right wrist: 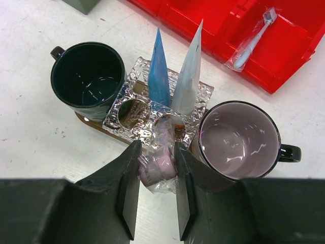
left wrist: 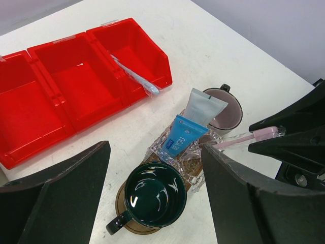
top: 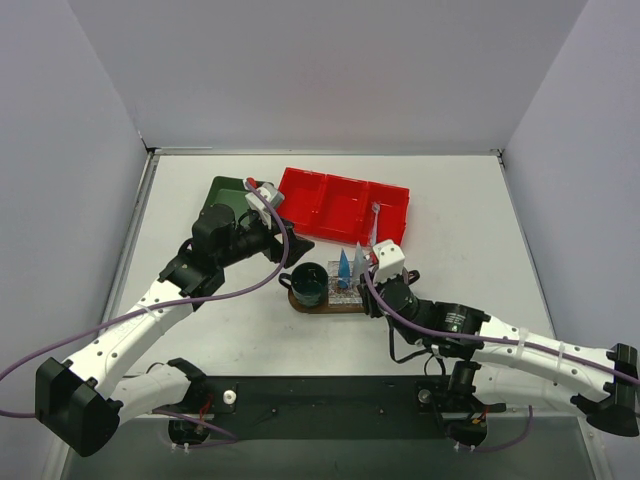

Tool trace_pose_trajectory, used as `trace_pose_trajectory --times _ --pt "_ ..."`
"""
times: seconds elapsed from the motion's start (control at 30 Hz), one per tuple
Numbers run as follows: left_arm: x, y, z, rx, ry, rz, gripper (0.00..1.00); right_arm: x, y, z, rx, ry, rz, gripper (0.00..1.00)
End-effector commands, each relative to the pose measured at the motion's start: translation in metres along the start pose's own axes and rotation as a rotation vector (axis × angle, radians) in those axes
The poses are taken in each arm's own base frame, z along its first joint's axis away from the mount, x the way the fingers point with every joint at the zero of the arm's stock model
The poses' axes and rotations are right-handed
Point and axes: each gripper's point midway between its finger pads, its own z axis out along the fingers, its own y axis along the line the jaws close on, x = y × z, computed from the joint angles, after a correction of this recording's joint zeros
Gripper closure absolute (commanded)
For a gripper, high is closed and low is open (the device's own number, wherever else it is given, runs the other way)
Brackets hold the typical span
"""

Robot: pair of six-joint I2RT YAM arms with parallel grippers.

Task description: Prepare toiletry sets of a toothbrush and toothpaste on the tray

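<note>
The brown tray [top: 300, 303] carries a dark green mug [top: 308, 283], a pink mug [right wrist: 236, 140] and a shiny clear holder [right wrist: 127, 109]. A blue toothpaste tube [right wrist: 159, 71] and a white-and-blue tube [right wrist: 189, 71] stand in the holder. My right gripper [right wrist: 156, 152] is shut on a wrapped pink toothbrush [right wrist: 160, 162], whose far end is at the holder in front of the tubes. My left gripper [left wrist: 155, 152] is open and empty, hovering above the green mug [left wrist: 155, 193]. Another pale toothbrush [left wrist: 134, 76] lies in the red bin [left wrist: 76, 86].
The red three-compartment bin [top: 345, 205] sits just behind the tray. A dark green box [top: 228, 190] stands to its left, partly under my left arm. The right gripper [left wrist: 289, 137] shows at the right edge of the left wrist view.
</note>
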Motion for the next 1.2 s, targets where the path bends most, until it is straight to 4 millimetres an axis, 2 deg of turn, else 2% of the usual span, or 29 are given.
trace_pose_trajectory --times 0.0,0.3,0.47,0.57,0.8,0.97,1.1,1.13,1.17 --pt "-0.012 -0.002 -0.002 0.011 -0.032 0.026 0.17 -0.001 -0.004 0.004 0.04 -0.027 0.01 1.0" --pt "-0.012 -0.002 -0.002 0.016 -0.031 0.028 0.17 0.013 -0.005 0.01 0.067 -0.001 -0.001 1.0" --pt "-0.011 -0.002 -0.001 0.018 -0.028 0.028 0.17 0.014 -0.004 0.01 0.072 -0.004 0.004 0.99" --pt "-0.012 -0.003 -0.001 0.019 -0.031 0.03 0.17 0.01 -0.004 0.007 0.071 -0.009 0.004 0.9" --pt "-0.012 -0.003 -0.001 0.02 -0.029 0.029 0.17 0.002 -0.008 -0.002 0.071 -0.024 0.026 0.59" --pt "-0.013 -0.003 -0.001 0.02 -0.03 0.03 0.17 -0.006 -0.009 -0.009 0.056 -0.046 0.058 0.49" --pt "-0.013 -0.003 -0.001 0.019 -0.031 0.031 0.17 -0.019 -0.009 -0.018 0.037 -0.071 0.08 0.41" --pt "-0.013 -0.003 -0.001 0.02 -0.03 0.031 0.17 -0.022 -0.01 -0.021 0.032 -0.081 0.087 0.35" --pt "-0.013 -0.003 -0.001 0.02 -0.03 0.031 0.16 -0.023 -0.011 -0.022 0.031 -0.086 0.091 0.33"
